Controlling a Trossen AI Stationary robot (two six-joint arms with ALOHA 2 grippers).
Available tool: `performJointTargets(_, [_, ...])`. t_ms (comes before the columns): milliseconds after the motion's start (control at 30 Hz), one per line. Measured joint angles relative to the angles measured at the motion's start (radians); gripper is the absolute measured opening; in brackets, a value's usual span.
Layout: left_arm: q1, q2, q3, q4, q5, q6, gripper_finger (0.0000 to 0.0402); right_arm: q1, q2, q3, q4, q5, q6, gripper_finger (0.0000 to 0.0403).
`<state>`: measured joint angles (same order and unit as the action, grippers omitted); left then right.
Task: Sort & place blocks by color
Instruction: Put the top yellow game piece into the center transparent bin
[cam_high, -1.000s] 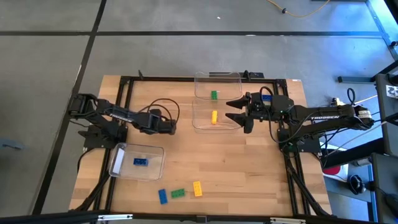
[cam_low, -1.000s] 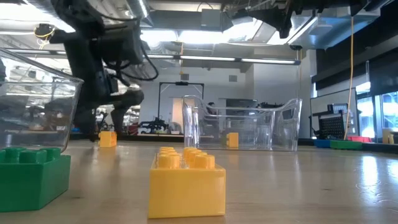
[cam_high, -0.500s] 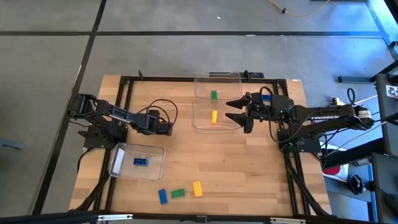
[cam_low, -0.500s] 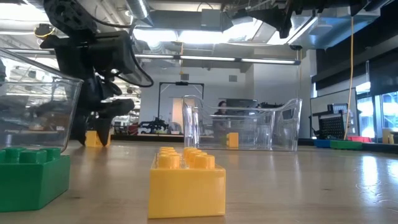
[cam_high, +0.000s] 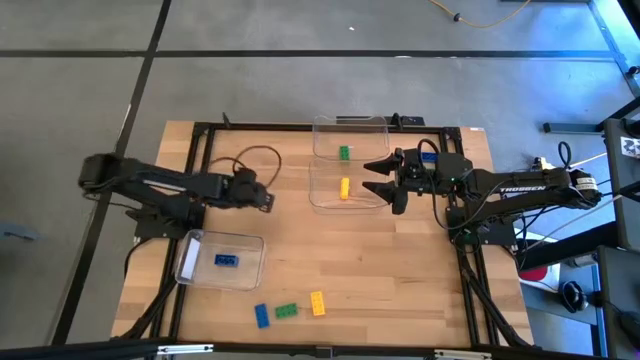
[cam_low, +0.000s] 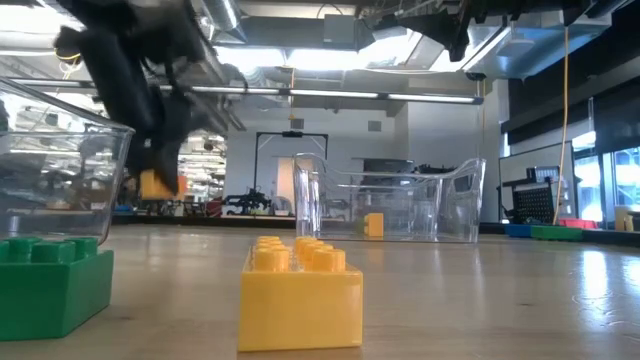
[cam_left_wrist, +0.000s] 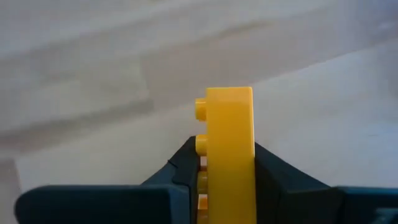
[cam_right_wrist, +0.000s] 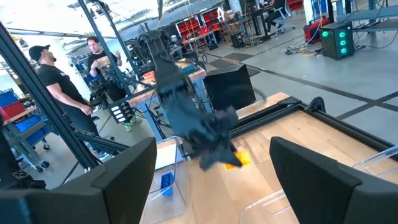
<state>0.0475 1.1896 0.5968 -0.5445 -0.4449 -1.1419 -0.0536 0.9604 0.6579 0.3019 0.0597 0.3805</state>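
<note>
My left gripper (cam_high: 268, 200) is shut on a yellow block (cam_left_wrist: 230, 149) over the table's left middle; the low view shows that block (cam_low: 158, 183) lifted off the wood. My right gripper (cam_high: 372, 176) hovers open beside the middle clear bin (cam_high: 322, 200), which holds a yellow block (cam_high: 345, 187). The far bin (cam_high: 350, 124) holds a green block (cam_high: 344, 153). A near-left bin (cam_high: 190, 262) holds a blue block (cam_high: 226, 261). Blue (cam_high: 261, 315), green (cam_high: 287, 310) and yellow (cam_high: 317, 303) blocks lie loose on the wood near the front edge. My left gripper pinches the yellow block between its two fingers (cam_left_wrist: 273, 174), one on the studded face (cam_left_wrist: 200, 143) and one on the opposite face. The fingers slant down from the table's left. The block hangs clear of the table, turned on its side.
Bare wood lies between my left gripper and the middle bin. Black frame rails (cam_high: 300, 127) run along the table's edges. In the right wrist view, people (cam_right_wrist: 46, 68) stand in the room beyond the table's left side.
My left gripper has shut on the yellow block that stood on the table, shifted a little toward the table's left edge, and gone up. The block is now lifted clear of the wood. My right gripper has kept still.
</note>
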Motion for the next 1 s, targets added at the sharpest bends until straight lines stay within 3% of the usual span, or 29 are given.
performJointTargets(167, [0.029, -0.246, 0.000, 0.097, -0.033, 0.195, 0.0079, 0.000, 0.000, 0.000, 0.000, 0.000, 0.003, 0.0316])
performJointTargets(367, [0.049, -0.441, 0.001, 0.432, 0.076, 0.522, 0.0079, 0.000, 0.000, 0.000, 0.009, 0.001, 0.008, 0.0316])
performJointTargets(467, [0.053, -0.465, 0.001, 0.633, 0.201, 0.658, 0.0079, 0.000, 0.000, 0.000, 0.028, 0.001, 0.025, 0.0316])
performJointTargets(600, [0.052, -0.464, 0.003, 0.812, 0.328, 0.720, 0.0079, 0.000, 0.000, 0.001, 0.041, 0.001, 0.032, 0.0316])
performJointTargets(1000, [0.052, -0.463, 0.003, 0.815, 0.332, 0.731, 0.0079, 0.000, 0.000, 0.001, 0.039, 0.000, 0.031, 0.0316])
